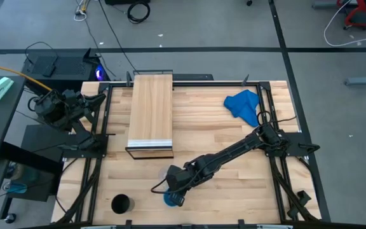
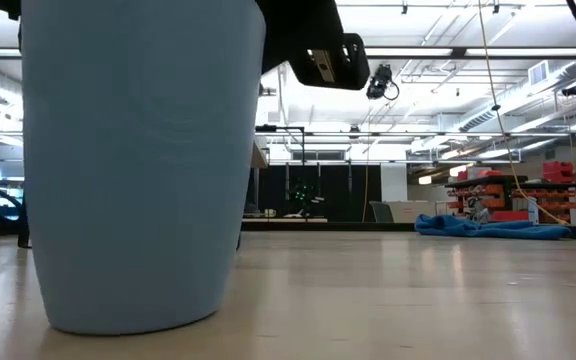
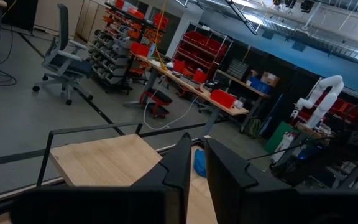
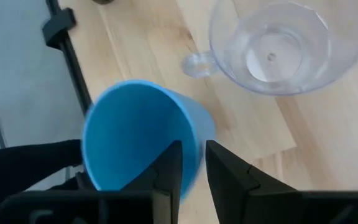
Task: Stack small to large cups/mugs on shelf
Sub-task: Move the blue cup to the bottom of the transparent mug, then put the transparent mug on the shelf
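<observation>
My right gripper [image 1: 172, 191] reaches toward the table's near edge and is shut on the bright-blue cup [image 1: 169, 201], which fills the left of the low view [image 2: 138, 170] standing on its base. In the right wrist view the clear glass cup [image 4: 291, 43] stands on the table just beyond the blue cup [image 4: 129, 130], mouth up. The black cup [image 1: 121, 204] stands alone near the near-left corner. The light-wood shelf [image 1: 150, 114] lies at the far left-centre with nothing on it. My left gripper [image 3: 196, 155] is slightly open and parked at the table's left edge. My right gripper [image 4: 194, 165] pinches the blue cup's rim wall [image 4: 192, 146], one finger [image 4: 166, 171] inside the cup and the other outside. The fingers come from above, slanting down. The cup's base rests on the table [image 2: 128, 325].
A crumpled blue cloth [image 1: 243, 105] lies at the far right of the table. Dark frame rails [image 1: 100, 159] run along the table's left and right sides. Bare tabletop [image 1: 234, 184] lies between the shelf, the cups and the right arm.
</observation>
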Controlling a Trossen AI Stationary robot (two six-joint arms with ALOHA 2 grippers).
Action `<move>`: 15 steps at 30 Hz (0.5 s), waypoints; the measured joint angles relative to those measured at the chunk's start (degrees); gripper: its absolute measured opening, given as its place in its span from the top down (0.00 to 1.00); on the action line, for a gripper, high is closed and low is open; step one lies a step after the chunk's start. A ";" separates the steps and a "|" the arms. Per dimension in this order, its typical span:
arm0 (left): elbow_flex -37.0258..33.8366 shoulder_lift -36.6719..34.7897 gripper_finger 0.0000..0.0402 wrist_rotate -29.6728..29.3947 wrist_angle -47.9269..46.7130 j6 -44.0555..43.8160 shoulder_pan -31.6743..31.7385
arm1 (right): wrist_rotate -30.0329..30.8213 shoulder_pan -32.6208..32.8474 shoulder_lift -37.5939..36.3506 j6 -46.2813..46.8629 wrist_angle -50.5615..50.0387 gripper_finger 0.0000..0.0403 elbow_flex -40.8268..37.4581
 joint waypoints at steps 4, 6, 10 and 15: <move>0.00 0.00 0.85 0.02 -0.04 -0.73 0.02 | -0.25 -0.02 -0.03 0.35 -2.78 0.81 0.00; -0.01 0.00 0.86 0.04 -0.04 -0.73 0.02 | -0.58 -0.01 -0.45 0.66 -3.97 0.81 0.00; 0.00 0.00 0.87 0.10 -0.02 -0.74 0.02 | 0.00 0.00 -2.80 0.85 -3.88 0.81 0.00; -0.01 0.02 0.86 0.17 -0.07 -0.74 0.00 | 2.07 -0.08 -6.65 1.05 -4.11 0.81 0.00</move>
